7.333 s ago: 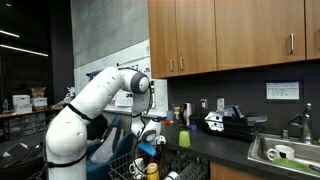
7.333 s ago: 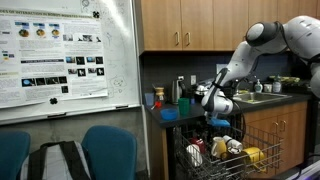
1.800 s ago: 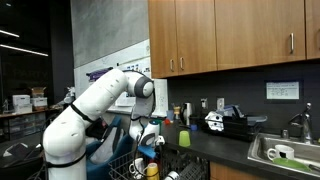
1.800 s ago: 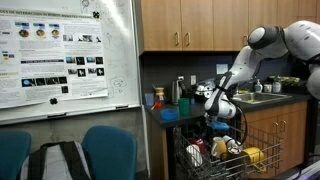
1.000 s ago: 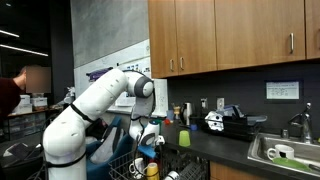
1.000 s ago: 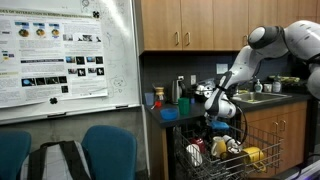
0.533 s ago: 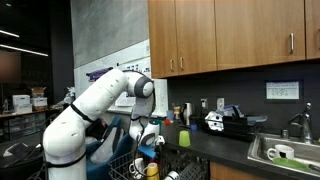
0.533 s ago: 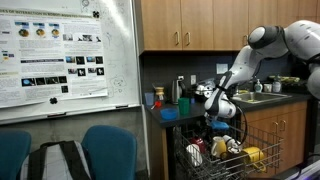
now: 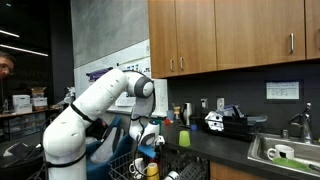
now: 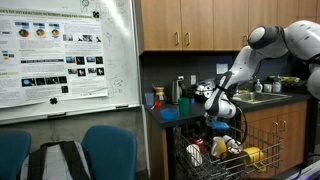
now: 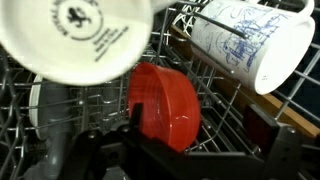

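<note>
Tool (image 10: 218, 120) is hovering wide open over the red bowl (image 11: 165, 105) in the dish rack (image 10: 262, 140): reaching step, apparently, and lowering astride its rim looks needed.

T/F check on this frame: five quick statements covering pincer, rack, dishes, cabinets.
1. The pincer is open and holds nothing. True.
2. A red dish stands on edge in the wire rack. True.
3. The patterned mug is black. False: it is white with blue print.
4. The wooden cabinet doors hang open. False: they are shut.
5. A white cup shows a printed mark on its base. True.
</note>
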You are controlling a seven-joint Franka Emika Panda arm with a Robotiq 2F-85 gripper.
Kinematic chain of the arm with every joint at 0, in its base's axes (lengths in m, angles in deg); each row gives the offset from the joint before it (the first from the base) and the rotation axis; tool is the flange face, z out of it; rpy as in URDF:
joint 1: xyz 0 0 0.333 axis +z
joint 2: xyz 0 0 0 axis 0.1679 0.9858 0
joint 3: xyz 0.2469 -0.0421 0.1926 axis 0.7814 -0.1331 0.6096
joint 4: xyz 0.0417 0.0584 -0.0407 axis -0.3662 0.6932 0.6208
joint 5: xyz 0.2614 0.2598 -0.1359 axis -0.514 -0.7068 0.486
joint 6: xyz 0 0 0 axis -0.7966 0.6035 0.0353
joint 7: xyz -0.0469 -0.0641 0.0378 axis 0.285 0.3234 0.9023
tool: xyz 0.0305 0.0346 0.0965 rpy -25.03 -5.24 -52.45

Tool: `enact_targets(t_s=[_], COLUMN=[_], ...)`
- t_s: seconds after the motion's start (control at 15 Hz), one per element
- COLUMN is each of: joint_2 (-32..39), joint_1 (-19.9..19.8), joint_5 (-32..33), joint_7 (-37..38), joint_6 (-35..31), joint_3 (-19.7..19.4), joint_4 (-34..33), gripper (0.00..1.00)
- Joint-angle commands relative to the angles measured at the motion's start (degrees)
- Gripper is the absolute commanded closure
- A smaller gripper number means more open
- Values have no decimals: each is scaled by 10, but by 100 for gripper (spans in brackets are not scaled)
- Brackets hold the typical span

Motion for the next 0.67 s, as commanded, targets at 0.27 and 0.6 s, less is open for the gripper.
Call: enact_targets(t_s=[0.27,0.6], joint_2=[-9,-15], joint_1=[12,31], joint_5=[-9,-20], joint_7=[36,73], joint_6=[-5,-5], joint_3=[-14,-35], joint_4=[3,0], gripper=[0,0])
